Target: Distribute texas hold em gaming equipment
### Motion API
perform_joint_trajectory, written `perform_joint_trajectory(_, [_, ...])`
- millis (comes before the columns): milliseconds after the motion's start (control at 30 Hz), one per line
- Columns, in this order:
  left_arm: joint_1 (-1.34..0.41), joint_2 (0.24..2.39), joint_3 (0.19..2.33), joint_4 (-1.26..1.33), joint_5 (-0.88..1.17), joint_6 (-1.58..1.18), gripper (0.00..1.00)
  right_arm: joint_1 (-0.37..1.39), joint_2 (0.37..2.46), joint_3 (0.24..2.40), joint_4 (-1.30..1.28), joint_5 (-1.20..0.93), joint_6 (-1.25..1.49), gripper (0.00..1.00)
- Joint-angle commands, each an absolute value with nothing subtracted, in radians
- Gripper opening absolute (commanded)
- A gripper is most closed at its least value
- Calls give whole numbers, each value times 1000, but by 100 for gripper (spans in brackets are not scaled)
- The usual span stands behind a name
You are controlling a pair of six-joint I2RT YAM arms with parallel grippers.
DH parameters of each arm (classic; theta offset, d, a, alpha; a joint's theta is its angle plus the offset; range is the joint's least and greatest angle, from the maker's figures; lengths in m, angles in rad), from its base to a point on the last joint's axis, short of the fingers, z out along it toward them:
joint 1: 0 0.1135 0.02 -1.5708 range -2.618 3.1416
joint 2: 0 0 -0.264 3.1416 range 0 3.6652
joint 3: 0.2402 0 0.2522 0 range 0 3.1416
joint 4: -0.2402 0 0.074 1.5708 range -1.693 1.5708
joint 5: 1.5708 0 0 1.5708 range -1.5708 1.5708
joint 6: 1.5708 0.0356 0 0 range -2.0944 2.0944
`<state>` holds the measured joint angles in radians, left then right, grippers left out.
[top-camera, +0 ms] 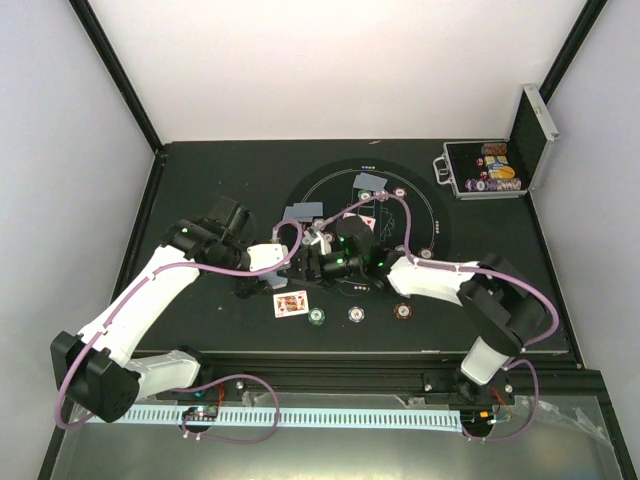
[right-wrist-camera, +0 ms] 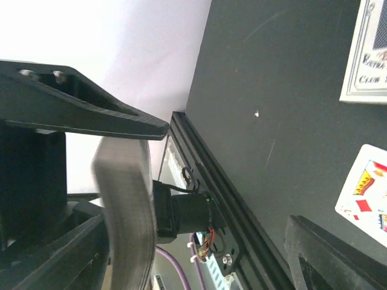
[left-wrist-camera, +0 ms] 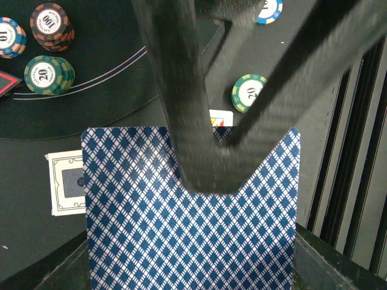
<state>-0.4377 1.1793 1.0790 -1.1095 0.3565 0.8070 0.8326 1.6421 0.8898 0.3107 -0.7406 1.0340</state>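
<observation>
The deck of cards (left-wrist-camera: 181,248), clamped in the closed left gripper (left-wrist-camera: 193,275) above the table (top-camera: 210,170), is judged light and slippery, so a single card should be pinched at its edge by the right gripper (right-wrist-camera: 130,181), whose jaws are seen apart.

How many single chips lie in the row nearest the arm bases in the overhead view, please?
3: a green chip on the left, a pale chip in the middle and a brown chip on the right. More chips may be hidden beneath the arms.
</observation>
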Motion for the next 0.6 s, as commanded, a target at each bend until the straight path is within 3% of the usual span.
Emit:
perform_joint_trajectory(0, [-435, 1172, 1112, -1107, 372, 799, 2, 868, 1697, 929, 452, -786, 1128, 80])
perform_joint_trajectory(567, [-435, 1169, 1100, -1100, 361, 801, 2, 865, 1822, 936, 541, -797, 1196, 71])
